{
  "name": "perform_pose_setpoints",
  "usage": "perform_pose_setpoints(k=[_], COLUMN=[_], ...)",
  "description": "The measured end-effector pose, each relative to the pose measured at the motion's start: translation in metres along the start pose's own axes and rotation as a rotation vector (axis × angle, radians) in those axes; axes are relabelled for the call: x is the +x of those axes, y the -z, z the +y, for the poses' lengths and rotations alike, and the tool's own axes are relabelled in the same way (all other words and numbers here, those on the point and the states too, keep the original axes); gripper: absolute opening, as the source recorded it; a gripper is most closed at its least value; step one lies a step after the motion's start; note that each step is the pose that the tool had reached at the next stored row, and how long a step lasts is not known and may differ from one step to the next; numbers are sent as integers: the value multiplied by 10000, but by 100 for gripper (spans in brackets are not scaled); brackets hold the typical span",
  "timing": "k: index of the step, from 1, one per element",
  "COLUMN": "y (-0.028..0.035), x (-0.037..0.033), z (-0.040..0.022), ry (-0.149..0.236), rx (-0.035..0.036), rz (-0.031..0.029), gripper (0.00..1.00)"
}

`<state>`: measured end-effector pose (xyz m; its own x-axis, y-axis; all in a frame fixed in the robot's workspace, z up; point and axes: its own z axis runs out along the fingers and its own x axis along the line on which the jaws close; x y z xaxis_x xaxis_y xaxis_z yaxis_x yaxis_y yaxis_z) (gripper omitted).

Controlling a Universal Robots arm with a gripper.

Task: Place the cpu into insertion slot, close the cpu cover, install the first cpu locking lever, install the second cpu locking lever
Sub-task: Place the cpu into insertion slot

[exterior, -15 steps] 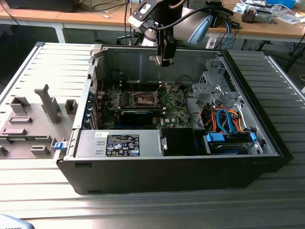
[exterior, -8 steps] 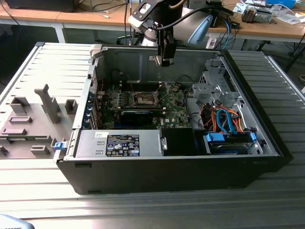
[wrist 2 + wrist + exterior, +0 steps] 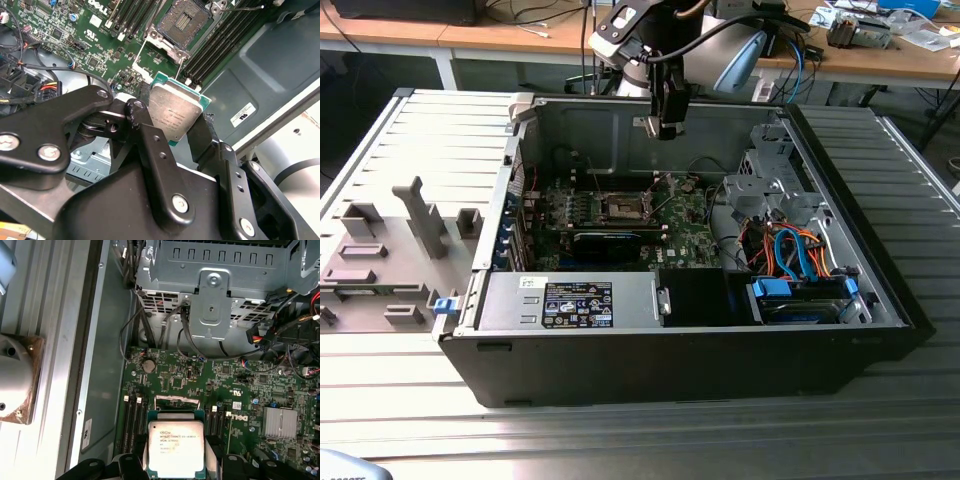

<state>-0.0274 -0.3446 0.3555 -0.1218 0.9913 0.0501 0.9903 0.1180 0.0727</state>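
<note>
I am gripping the cpu by two opposite edges, my gripper about half open around it. Its silvery lid is facing the second wrist camera and its green underside is pointing toward the board. I judge that I am holding it by the edges so that the contact face is touching nothing and can go down flat.

In the exterior view my gripper is hanging above the insertion slot, well clear of it and inside the open computer case. So the chip is in the air, not yet seated.

In the second wrist view the insertion slot is showing its dark centre bare. The cpu cover appears to be swung back from that centre, which leaves the way open. A thin wire lever is angling away from the slot's rim. A second seems to be doing the same just beside it, though I cannot be certain of either.

Counting:
- one cpu
- one insertion slot
- one cover
- two levers, as far as I can tell
- two fingers on my claw
- two banks of long memory slots, one on each side of the insertion slot
- one black graphics card, lying just beside the slot on the side away from my gripper
</note>
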Motion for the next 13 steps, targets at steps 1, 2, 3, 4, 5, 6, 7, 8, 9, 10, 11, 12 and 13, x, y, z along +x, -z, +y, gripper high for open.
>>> perform_pose_setpoints(k=[1, 2, 3, 4, 5, 6, 7, 8, 9, 10, 11, 12, 13], y=[0, 0, 0, 0, 0, 0, 0, 0, 0, 0, 0, 0, 0], x=[0, 0, 0, 0, 0, 0, 0, 0, 0, 0, 0, 0, 0], z=[0, 0, 0, 0, 0, 0, 0, 0, 0, 0, 0, 0, 0], ry=[-7, -18, -24, -31, -39, -47, -56, -63, -70, -77, -88, -96, -104], rx=[0, -1, -1, -1, -2, -2, -2, -3, -3, -4, -4, -5, -5], rz=[-1, -1, -2, -3, -3, -4, -5, -5, -5, -6, -7, -8, -8], gripper=[55, 55, 55, 55, 55, 55, 55, 55, 55, 55, 55, 55, 55])
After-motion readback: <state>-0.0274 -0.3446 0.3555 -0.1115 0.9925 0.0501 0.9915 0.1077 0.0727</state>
